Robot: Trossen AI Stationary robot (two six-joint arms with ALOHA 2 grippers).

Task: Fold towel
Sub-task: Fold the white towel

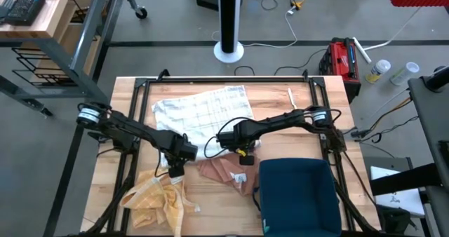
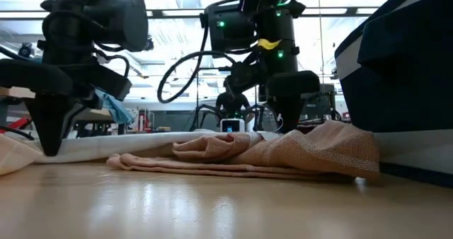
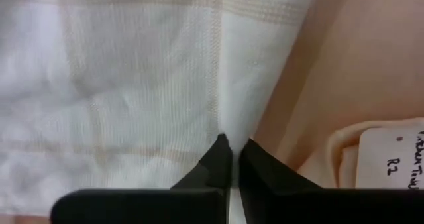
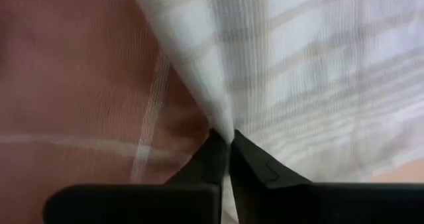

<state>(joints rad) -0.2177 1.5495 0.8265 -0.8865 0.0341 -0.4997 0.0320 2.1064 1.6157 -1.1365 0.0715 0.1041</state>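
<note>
The white checked towel (image 1: 203,111) lies spread out on the wooden table's far middle, and its near edge shows as a pale band in the low view (image 2: 127,146). My left gripper (image 1: 177,172) points down at the towel's near left corner and is shut on it. My right gripper (image 1: 243,156) points down at the near right corner, shut on it, over a salmon cloth (image 1: 221,170). My left gripper pinches the white towel's edge (image 3: 222,128) between its two fingers, from above, pointing down. The cloth lies on the table around the fingertips; one layer or several, I cannot tell. My right gripper pinches the towel's edge (image 4: 222,121) between its two fingers, from above, where the white cloth overlaps the salmon cloth (image 4: 79,85). The towel is drawn up into a fold there.
A yellow cloth (image 1: 158,198) with a white tag (image 3: 391,161) lies at the near left. A dark blue bin (image 1: 298,195) stands at the near right, close to the salmon cloth (image 2: 283,154). A black frame (image 1: 224,79) runs around the table top.
</note>
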